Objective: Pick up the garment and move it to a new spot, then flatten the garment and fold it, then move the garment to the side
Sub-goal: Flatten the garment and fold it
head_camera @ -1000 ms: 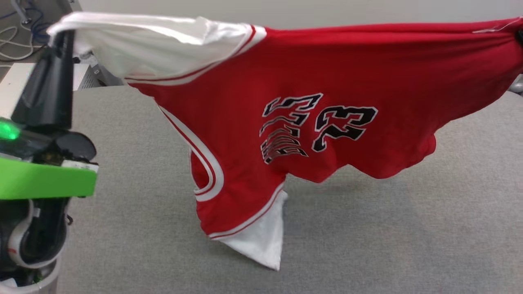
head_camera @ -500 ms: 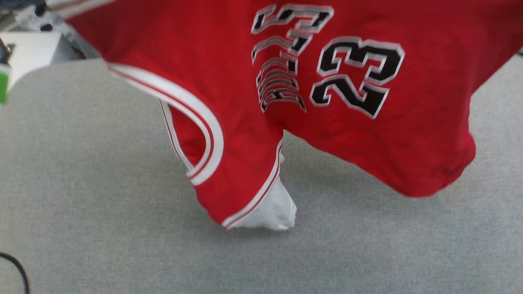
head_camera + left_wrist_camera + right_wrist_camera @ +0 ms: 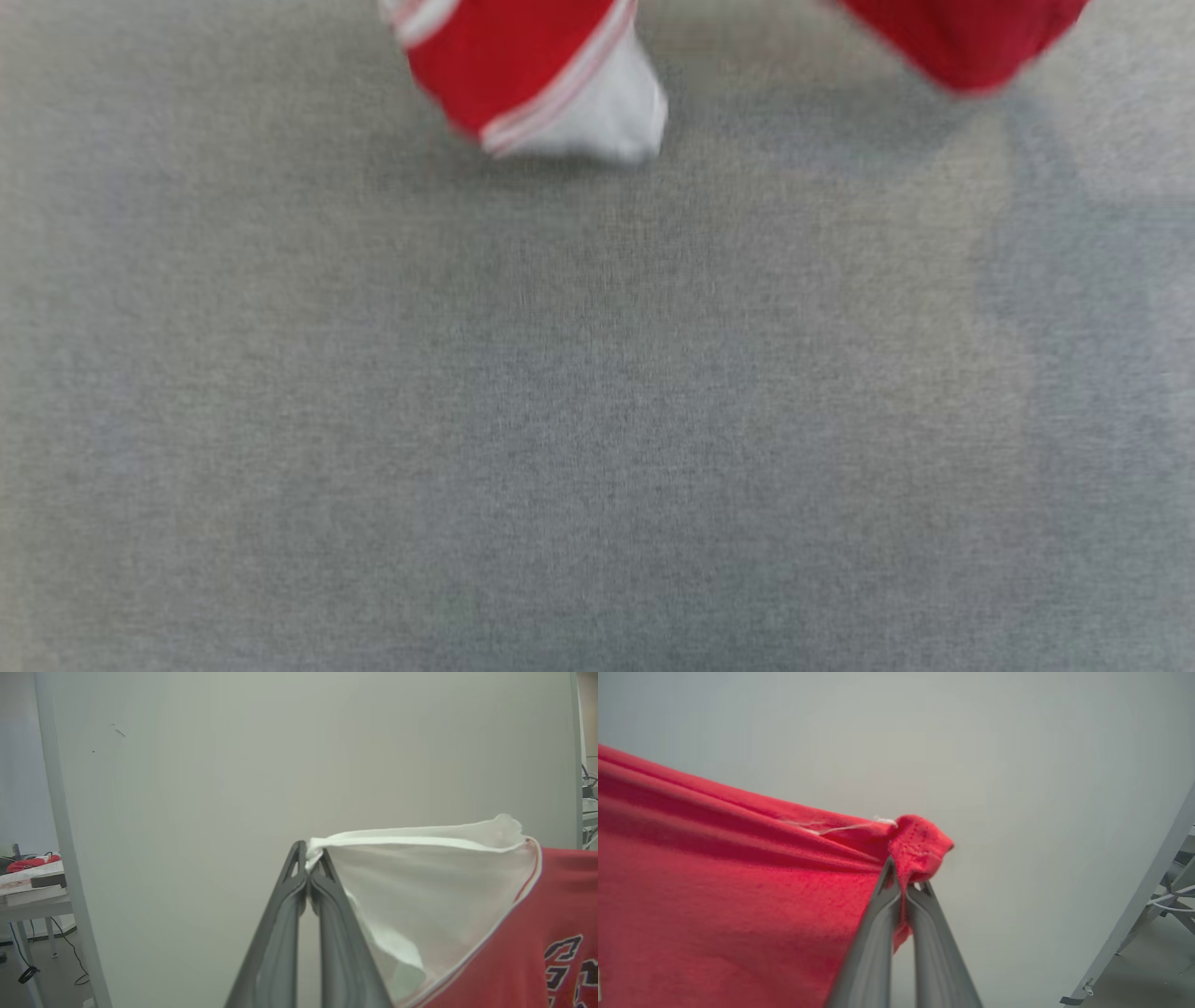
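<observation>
The garment (image 3: 490, 933) is a red jersey with white sleeves and striped trim, held up in the air between both arms. My left gripper (image 3: 308, 858) is shut on the tip of a white sleeve. In the right wrist view the garment (image 3: 714, 896) stretches away to the left, and my right gripper (image 3: 903, 877) is shut on a bunched red hem corner. In the blurred head view, the garment's lowest parts hang at the top edge: a red and white sleeve end (image 3: 551, 84) and a red fold (image 3: 962, 37), just above the grey cloth table (image 3: 597, 420).
A pale wall panel (image 3: 280, 765) stands behind both grippers. At the far left of the left wrist view is a desk (image 3: 32, 891) with clutter and cables under it. A grey slanted frame leg (image 3: 1139, 905) shows at the right of the right wrist view.
The head camera has tilted down, so the garment has slid up to the top of its picture and the left arm has left it. The hanging sleeve end stays low near the table.
</observation>
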